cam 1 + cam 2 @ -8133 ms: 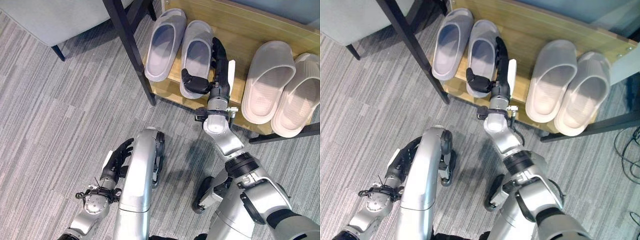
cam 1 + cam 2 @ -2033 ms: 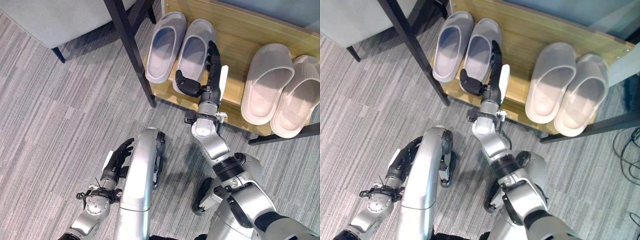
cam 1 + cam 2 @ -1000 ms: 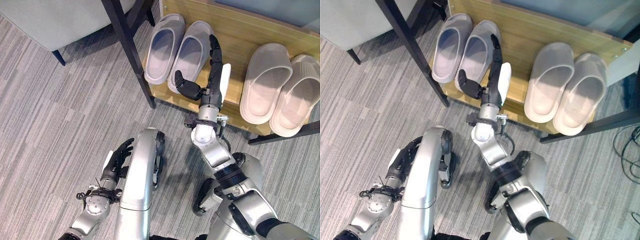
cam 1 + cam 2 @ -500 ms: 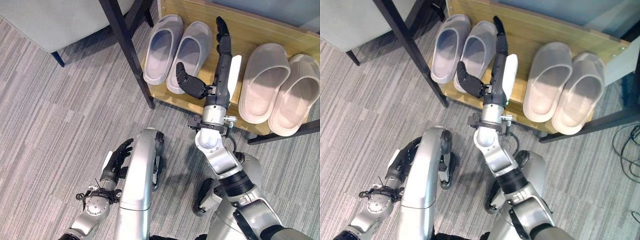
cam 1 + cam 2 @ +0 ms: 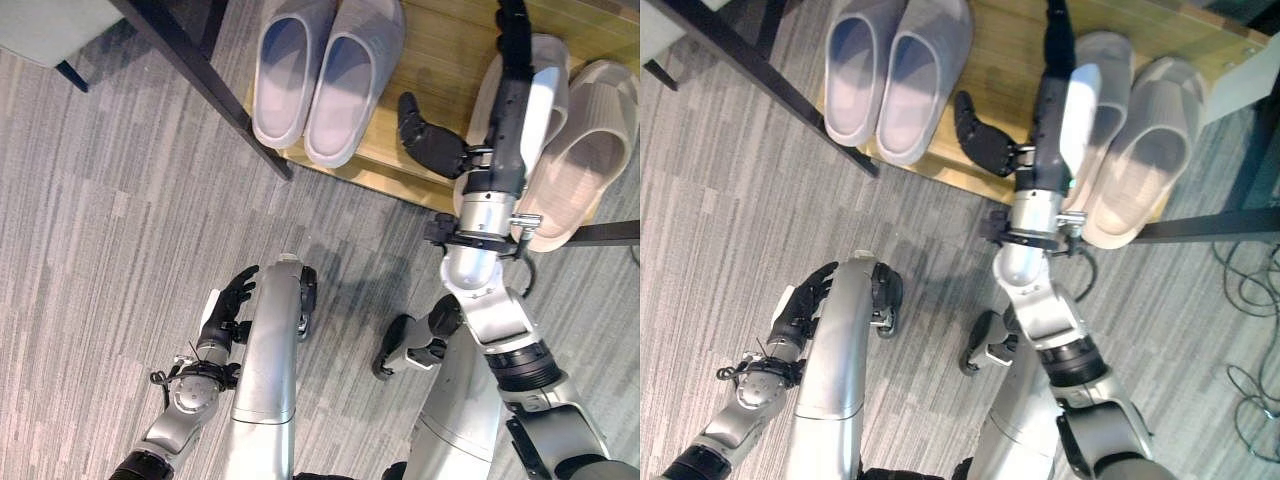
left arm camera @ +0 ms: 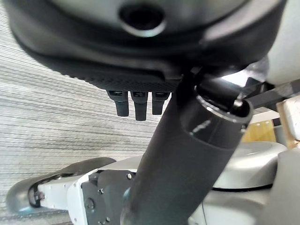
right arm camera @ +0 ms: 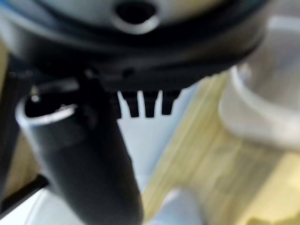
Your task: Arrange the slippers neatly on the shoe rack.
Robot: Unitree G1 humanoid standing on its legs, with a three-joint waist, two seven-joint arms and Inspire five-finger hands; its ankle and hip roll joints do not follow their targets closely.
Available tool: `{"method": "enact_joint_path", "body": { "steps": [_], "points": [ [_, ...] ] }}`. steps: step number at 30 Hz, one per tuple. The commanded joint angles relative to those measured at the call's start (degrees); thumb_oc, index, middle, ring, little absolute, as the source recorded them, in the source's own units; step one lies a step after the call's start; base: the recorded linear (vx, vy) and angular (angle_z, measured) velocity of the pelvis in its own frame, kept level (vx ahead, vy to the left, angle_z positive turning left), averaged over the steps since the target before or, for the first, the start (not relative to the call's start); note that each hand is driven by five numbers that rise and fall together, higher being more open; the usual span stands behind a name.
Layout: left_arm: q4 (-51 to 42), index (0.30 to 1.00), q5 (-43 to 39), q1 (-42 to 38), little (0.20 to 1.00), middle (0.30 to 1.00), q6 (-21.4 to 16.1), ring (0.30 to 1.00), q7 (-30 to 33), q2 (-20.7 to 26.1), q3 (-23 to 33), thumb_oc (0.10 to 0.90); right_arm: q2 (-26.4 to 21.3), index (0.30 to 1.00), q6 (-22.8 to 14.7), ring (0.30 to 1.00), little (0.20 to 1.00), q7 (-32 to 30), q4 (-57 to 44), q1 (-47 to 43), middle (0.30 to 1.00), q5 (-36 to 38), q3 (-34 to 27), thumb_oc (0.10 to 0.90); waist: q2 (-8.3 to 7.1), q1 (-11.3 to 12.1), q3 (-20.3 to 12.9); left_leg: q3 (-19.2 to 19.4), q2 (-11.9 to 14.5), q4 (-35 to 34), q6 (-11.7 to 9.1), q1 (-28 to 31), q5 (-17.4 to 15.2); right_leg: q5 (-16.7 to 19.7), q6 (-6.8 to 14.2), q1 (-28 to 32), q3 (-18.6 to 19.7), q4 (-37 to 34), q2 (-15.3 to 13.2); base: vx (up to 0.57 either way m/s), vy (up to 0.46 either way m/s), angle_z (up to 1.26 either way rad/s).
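1. Since half a second ago the right hand (image 5: 500,110) has swung off the grey pair and over toward the beige pair. The whole view has slid too, so part of that is just the head camera moving.

2. That hand hangs over the wooden shelf of the black-framed shoe rack (image 5: 440,40), fingers stretched straight toward the back, thumb (image 5: 430,145) sticking out to the side, holding nothing. The arm crosses the inner one of the two beige foam slide slippers (image 5: 590,150), so I can't tell if it touches it.

3. Two grey moulded-foam slide slippers (image 5: 325,70) sit side by side at the left end of the shelf, toes to the back, heels near the front edge. Looks tidy already.

4. The beige pair sits at the right end, angled a bit, heels poking over the front edge. My guess is that's the pair left to straighten.

5. The left hand (image 5: 228,305) is low over the grey striped carpet (image 5: 100,250), fingers loose and empty, idle.

6. Handling: these look like light, squishy one-piece foam, fairly stiff in the sole. They'd probably slide easily on smooth wood, so a flat-finger nudge at the heel or side wall should do it. To lift one, pinch the strap band.
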Motion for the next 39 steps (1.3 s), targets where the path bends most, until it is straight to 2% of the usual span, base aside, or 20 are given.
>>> {"method": "enact_joint_path", "body": {
  "steps": [1,2,5,6,7,8,9,11,12,13,14,15,17,19,20,23,26,29,34,39],
  "points": [
    [-4.9,0.9,-0.5,-8.4,0.9,0.9,-9.1,0.9,1.8,-6.4,1.8,0.8,-1.4,0.9,-8.4,0.9,0.9,2.1,-9.1,0.3,0.9,-2.8,1.4,0.8,0.65,-1.8,-11.9,-4.8,-0.1,-13.6,-2.6,-5.2,7.4,11.6,2.1,-4.1,3.0,-11.9,-2.0,-0.11,0.064,0.01],
    [-4.5,0.9,-0.4,-7.5,0.9,0.9,-9.3,0.9,0.4,-6.2,1.5,0.8,-2.5,0.9,-8.9,0.9,0.9,3.9,-8.6,3.0,0.9,-2.6,1.6,0.8,0.85,-2.3,-15.2,-5.1,0.5,-19.0,-2.6,-4.9,9.8,13.7,2.9,-2.3,0.7,-18.6,-2.2,-0.15,0.059,-0.01],
    [-3.2,0.9,0.0,-5.6,0.9,0.9,-9.6,0.9,-1.9,-6.2,0.6,0.8,-3.5,0.9,-9.8,0.9,0.9,6.5,-5.8,7.3,0.9,-2.1,3.1,0.8,0.78,-2.5,-17.1,-4.8,1.3,-30.6,-2.9,3.2,13.8,17.5,4.1,6.6,-2.6,-31.5,-1.5,-0.16,0.034,-0.06],
    [-3.2,0.9,0.0,-5.6,0.9,0.9,-9.6,0.9,-1.9,-6.2,0.6,0.8,-3.5,0.9,-9.8,0.9,0.9,6.5,-5.8,7.4,0.9,-2.2,3.1,0.8,0.88,-2.5,-17.0,-4.8,1.3,-31.2,-2.9,3.6,14.3,17.9,4.1,7.1,-2.8,-32.0,-1.5,-0.19,0.011,-0.17],
    [-1.1,0.9,0.7,-4.5,0.9,0.9,-9.4,0.9,-3.9,-6.5,-0.4,0.8,-4.3,0.9,-10.5,0.9,0.9,9.7,-2.5,11.3,0.9,-1.9,5.7,0.8,0.44,-2.6,-17.8,-4.7,1.6,-41.1,-2.6,12.7,17.5,20.7,5.2,15.7,-5.0,-42.8,-0.5,-0.19,0.004,-0.13],
    [-0.3,0.9,0.9,-4.2,0.9,0.9,-9.3,0.9,-4.4,-6.6,-0.7,0.8,-4.5,0.9,-10.5,0.9,0.9,10.7,-1.3,12.3,0.9,-2.0,6.5,0.8,0.44,-2.6,-17.9,-4.6,1.6,-44.3,-2.6,16.0,18.5,21.6,5.3,18.9,-6.0,-46.3,-0.4,-0.18,0.002,-0.1],
    [-0.2,0.9,1.0,-4.2,0.9,0.9,-9.4,0.9,-4.4,-6.7,-0.7,0.8,-4.5,0.9,-10.6,0.9,0.9,10.7,-1.2,12.3,0.9,-2.0,6.5,0.8,0.57,-2.7,-17.6,-4.7,1.6,-44.9,-2.7,16.7,18.8,21.8,5.3,19.7,-6.2,-46.9,-0.4,-0.07,-0.001,0.02],
    [0.7,0.9,1.3,-2.4,0.9,0.9,-9.3,0.9,-6.0,-7.1,-1.1,0.8,-4.9,0.9,-10.7,0.9,0.9,13.2,3.3,16.3,0.9,-2.1,8.4,0.8,0.21,-2.4,-18.5,-4.6,2.1,-54.7,-2.6,25.6,21.5,23.7,6.7,27.9,-9.2,-54.6,0.8,-0.02,-0.006,0.07],
    [0.7,0.9,1.3,-2.3,0.9,0.9,-9.3,0.9,-6.1,-7.1,-1.1,0.8,-4.9,0.9,-10.7,0.9,0.9,13.2,3.3,16.4,0.9,-2.1,8.5,0.8,0.32,-2.4,-18.3,-4.7,2.2,-55.3,-2.6,26.2,21.7,24.0,6.6,28.7,-9.4,-55.2,0.9,0.06,-0.003,0.14],
    [1.8,0.9,1.7,-0.8,0.9,0.9,-8.9,0.9,-7.3,-6.9,-0.7,0.8,-5.7,0.9,-10.4,0.9,0.9,15.1,6.5,19.3,0.9,-2.9,9.2,0.8,0.2,-2.0,-19.3,-4.1,1.9,-61.3,-2.4,32.2,23.0,25.7,7.6,33.8,-11.2,-59.9,1.8,0.06,0.003,0.1],
    [1.7,0.9,1.7,-0.6,0.9,0.9,-8.9,0.9,-7.3,-6.9,-0.8,0.8,-5.6,0.9,-10.5,0.9,0.9,15.1,6.6,19.3,0.9,-2.9,9.3,0.8,0.29,-2.0,-18.9,-4.1,1.9,-62.0,-2.4,33.1,23.3,25.9,7.7,34.7,-11.3,-60.5,1.9,0.13,-0.024,0.06],
    [2.4,0.9,2.5,0.7,0.9,0.9,-9.0,0.9,-8.2,-6.6,-0.5,0.8,-6.1,0.9,-10.7,0.9,0.9,16.7,10.2,22.2,0.9,-3.3,10.1,0.8,0.19,-1.6,-19.5,-3.5,1.5,-68.1,-2.9,39.8,25.1,27.5,8.4,41.9,-12.9,-67.3,2.9,0.1,-0.035,0.01],
    [2.6,0.9,2.7,2.3,0.9,0.9,-9.0,0.9,-9.5,-6.4,-0.3,0.8,-6.0,0.9,-10.5,0.9,0.9,17.8,14.0,24.2,0.9,-4.1,10.7,0.8,0.39,-1.2,-19.6,-3.1,1.2,-74.4,-3.1,46.7,27.1,28.6,8.9,48.6,-14.1,-72.7,4.1,0.11,-0.04,-0.02],
    [2.6,0.9,2.7,2.3,0.9,0.9,-9.0,0.9,-9.5,-6.3,-0.3,0.8,-6.0,0.9,-10.5,0.9,0.9,17.8,14.1,24.2,0.9,-4.1,10.7,0.8,0.44,-1.2,-19.4,-3.1,1.3,-74.6,-3.1,46.9,27.1,28.7,8.9,48.9,-14.2,-72.8,4.1,0.02,-0.009,-0.06],
    [3.1,0.9,3.2,3.7,0.9,0.9,-8.7,0.9,-10.2,-6.0,0.2,0.8,-5.5,0.9,-10.0,0.9,0.9,19.0,18.9,26.1,0.9,-3.9,11.2,0.8,0.91,-0.6,-19.9,-2.4,1.0,-80.7,-3.1,52.1,30.8,32.1,9.2,53.8,-16.2,-78.9,5.2,0.05,-0.022,-0.04],
    [3.9,0.9,4.1,5.5,0.9,0.9,-8.5,0.9,-11.3,-5.3,1.2,0.8,-4.5,0.9,-9.5,0.9,0.9,20.0,26.9,28.1,0.9,-5.1,11.9,0.8,1.21,-0.5,-21.5,-1.5,1.1,-89.3,-3.8,61.2,33.7,34.8,10.6,63.1,-17.0,-87.9,7.5,0.11,-0.049,-0.02],
    [4.0,0.9,4.7,6.3,0.9,0.9,-8.2,0.9,-11.6,-5.2,1.6,0.8,-3.6,0.9,-9.1,0.9,0.9,20.3,31.3,28.5,0.9,-6.0,12.2,0.8,1.55,-0.5,-22.3,-0.5,1.6,-93.1,-4.2,65.3,34.9,35.9,11.3,66.6,-17.0,-91.7,8.3,0.13,-0.051,0.01],
    [4.3,0.9,5.7,7.7,0.9,0.9,-8.0,0.9,-12.6,-4.6,1.8,0.8,-1.8,0.9,-8.5,0.9,0.9,21.5,38.8,29.8,0.9,-6.7,12.8,0.8,1.89,-0.4,-25.3,0.8,1.8,-98.8,-5.0,70.8,36.8,38.1,12.5,72.5,-17.0,-98.6,9.5,0.13,-0.057,-0.14],
    [3.2,0.9,5.7,8.7,0.9,0.9,-7.7,0.9,-13.6,-4.2,1.7,0.8,0.9,0.9,-7.3,0.9,0.9,21.8,48.1,30.5,0.9,-8.4,13.9,0.8,2.3,-0.6,-28.3,2.3,1.4,-99.5,-5.6,75.2,36.1,39.8,13.2,78.5,-16.5,-104.9,10.6,0.13,-0.057,-0.07],
    [1.2,0.9,5.3,8.9,0.9,0.9,-7.5,0.9,-14.3,-4.4,1.4,0.8,3.5,0.9,-6.0,0.9,0.9,21.5,55.5,31.6,0.9,-8.3,13.7,0.8,2.62,-1.4,-29.5,3.6,1.2,-99.5,-6.2,77.8,35.3,40.9,13.5,82.4,-15.7,-109.2,11.2,0.05,-0.037,-0.06]
  ]
}}
